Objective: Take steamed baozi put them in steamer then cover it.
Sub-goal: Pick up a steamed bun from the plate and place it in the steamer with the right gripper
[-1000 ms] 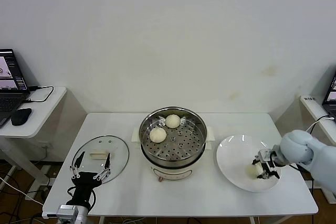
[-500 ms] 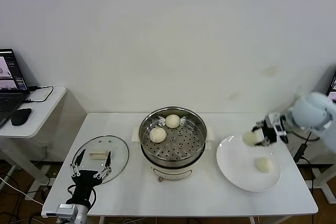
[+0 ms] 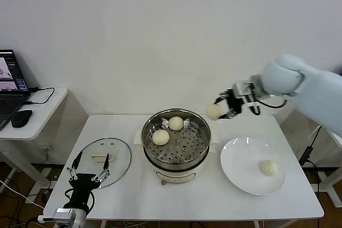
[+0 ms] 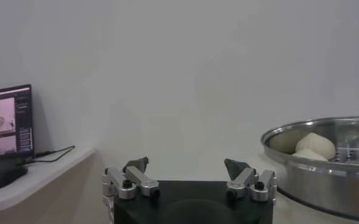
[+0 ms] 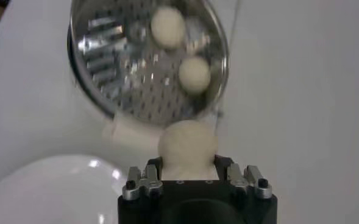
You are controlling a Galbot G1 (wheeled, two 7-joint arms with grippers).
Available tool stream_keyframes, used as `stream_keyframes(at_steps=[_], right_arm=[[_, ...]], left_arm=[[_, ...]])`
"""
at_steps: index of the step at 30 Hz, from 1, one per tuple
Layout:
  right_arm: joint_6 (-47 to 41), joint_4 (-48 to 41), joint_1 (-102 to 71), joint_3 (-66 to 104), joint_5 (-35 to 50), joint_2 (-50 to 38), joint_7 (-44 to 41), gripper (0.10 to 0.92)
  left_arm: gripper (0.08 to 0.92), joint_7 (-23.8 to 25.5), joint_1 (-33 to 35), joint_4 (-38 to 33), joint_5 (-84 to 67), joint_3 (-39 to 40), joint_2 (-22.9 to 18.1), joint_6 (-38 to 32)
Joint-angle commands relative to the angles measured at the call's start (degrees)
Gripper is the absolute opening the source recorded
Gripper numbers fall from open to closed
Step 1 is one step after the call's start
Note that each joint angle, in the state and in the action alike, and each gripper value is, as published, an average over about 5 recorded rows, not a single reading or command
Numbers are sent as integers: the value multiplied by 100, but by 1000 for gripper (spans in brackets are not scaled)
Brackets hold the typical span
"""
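Right pincer (image 3: pixel 223 108) grips baozi (image 3: pixel 214 111) above white table (image 3: pixel 128 190).

4 baozi (image 3: pixel 161 137), 1 steamer (image 3: pixel 176 159), 1 plate (image 3: pixel 240 172), 1 glass lid (image 3: pixel 120 156), 2 claws (image 3: pixel 228 106).

The steamer (image 3: pixel 176 141) is gleaming as polished perforated steel; the baozi (image 3: pixel 161 137) are looking matt and smooth, the plate (image 3: pixel 240 166) glossy white

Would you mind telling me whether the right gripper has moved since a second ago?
Yes. The right gripper, shut on a baozi, has risen off the plate and swung left toward the steamer.
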Motion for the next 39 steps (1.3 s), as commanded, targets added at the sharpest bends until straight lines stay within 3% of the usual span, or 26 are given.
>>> stream_keyframes(at_steps=[1,9,28,39], right_arm=[[861,-149,143,-830,-122,1257,199,551],[1775,-192,-163,-1188,-1131,1567,212,551],[2361,-208,-475,-1342,-2008,1786,236,561],[2464,-67,-17,-919,-1690,1275,316,804]], left_arm=[[823,-2,32,-38,1,-68,-34,-3],[823,0,61,-73,4,-122,-93,1],[823,-5,84,-50,29,-103,-210,-14],[823,-4,56,-50,32,-76,-176,-9]])
